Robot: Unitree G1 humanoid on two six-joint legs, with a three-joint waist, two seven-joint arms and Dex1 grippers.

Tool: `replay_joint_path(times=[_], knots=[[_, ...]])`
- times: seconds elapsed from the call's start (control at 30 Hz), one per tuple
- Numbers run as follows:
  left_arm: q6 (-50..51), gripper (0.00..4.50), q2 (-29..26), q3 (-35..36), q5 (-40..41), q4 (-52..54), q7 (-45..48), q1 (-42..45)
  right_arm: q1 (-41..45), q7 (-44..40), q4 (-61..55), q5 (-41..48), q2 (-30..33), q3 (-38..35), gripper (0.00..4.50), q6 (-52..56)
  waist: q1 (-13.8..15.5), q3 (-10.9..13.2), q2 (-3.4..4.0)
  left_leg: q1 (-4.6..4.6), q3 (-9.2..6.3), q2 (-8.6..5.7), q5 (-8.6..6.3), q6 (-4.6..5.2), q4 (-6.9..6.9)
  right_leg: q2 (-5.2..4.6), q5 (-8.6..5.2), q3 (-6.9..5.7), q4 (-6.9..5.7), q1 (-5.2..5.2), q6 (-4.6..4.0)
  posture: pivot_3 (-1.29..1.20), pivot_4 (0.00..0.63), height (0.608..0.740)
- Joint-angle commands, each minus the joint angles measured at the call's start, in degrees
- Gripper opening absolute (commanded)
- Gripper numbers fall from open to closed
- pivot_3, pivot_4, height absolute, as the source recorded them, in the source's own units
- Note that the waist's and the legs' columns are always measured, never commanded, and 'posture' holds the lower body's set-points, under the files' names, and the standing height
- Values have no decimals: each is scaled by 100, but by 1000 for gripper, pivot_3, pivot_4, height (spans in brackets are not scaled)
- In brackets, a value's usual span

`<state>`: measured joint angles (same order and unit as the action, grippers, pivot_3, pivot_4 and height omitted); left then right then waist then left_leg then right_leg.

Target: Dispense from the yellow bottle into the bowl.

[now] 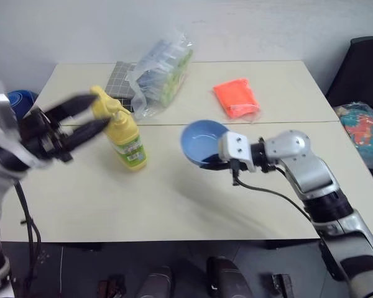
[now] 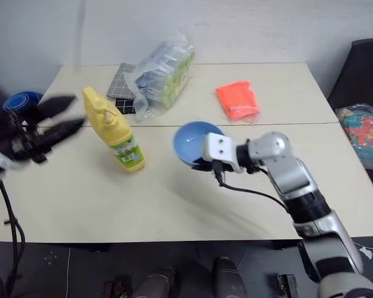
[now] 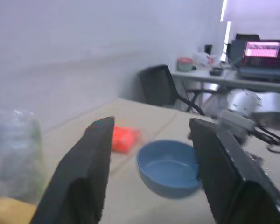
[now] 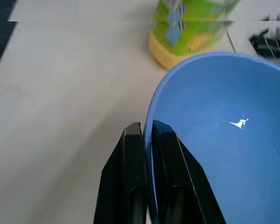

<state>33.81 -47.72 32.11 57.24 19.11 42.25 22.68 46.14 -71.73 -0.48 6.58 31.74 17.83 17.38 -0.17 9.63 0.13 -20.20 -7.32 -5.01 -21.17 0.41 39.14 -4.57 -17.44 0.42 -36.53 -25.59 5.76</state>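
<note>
Bottle (image 2: 114,138) upright on table (image 2: 174,192), untouched; left gripper (image 2: 57,118) open beside it, empty. Right gripper (image 4: 148,140) clamped on bowl (image 2: 196,144) rim, bowl tilted, empty. Dispensing not started.

No readable writing anywhere on the table.

The yellow bottle (image 2: 114,138) carries a green-and-white label (image 2: 129,153) low on its body, but its print is too small and smeared to make out (the right wrist view brings it closer, and still gives only green, blue and yellow patches). The clear plastic bag (image 2: 162,74) shows green packaging inside with no letters that can be read. A screen (image 3: 261,49) on a desk in the left wrist view glows pink, its contents blurred.
</note>
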Motion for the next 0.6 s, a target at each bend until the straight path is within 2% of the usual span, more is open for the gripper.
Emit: replay_joint_path(times=[0.03, 0.2, 0.23, 0.6], knots=[[-167, 1704, -143, -73, -183, -513, -38, 511, 500, -81, -212, 128, -207, 138, 0, 428, -9, 0, 0, 0, -1, 0, 0, 0, -3, 0, 0, -1, 0, 0, 0, 0, 150, 740], [-490, 171, -189, -869, -1044, -1245, 264, 1020, 1359, -46, 85, 110, -760, 410, 0, 858, -51, 0, 0, -3, -1, -6, -1, 1, -4, -1, 0, -6, -13, -1, 0, 0, 150, 740], [-524, 61, -154, -1008, -1192, -1359, 251, 1089, 1478, -21, 130, 90, -859, 463, 0, 897, -64, 0, 0, -3, -4, -5, -1, 1, -3, -2, 0, -7, -16, -1, 0, 0, 150, 740], [-529, 61, 450, -1624, -1899, -1991, -55, 1674, 1880, 92, 259, 38, -1370, 693, 0, 1126, -198, -1, -2, -7, -6, -7, -1, 1, 3, -5, 0, -12, -44, -17, 0, 0, 150, 740]])
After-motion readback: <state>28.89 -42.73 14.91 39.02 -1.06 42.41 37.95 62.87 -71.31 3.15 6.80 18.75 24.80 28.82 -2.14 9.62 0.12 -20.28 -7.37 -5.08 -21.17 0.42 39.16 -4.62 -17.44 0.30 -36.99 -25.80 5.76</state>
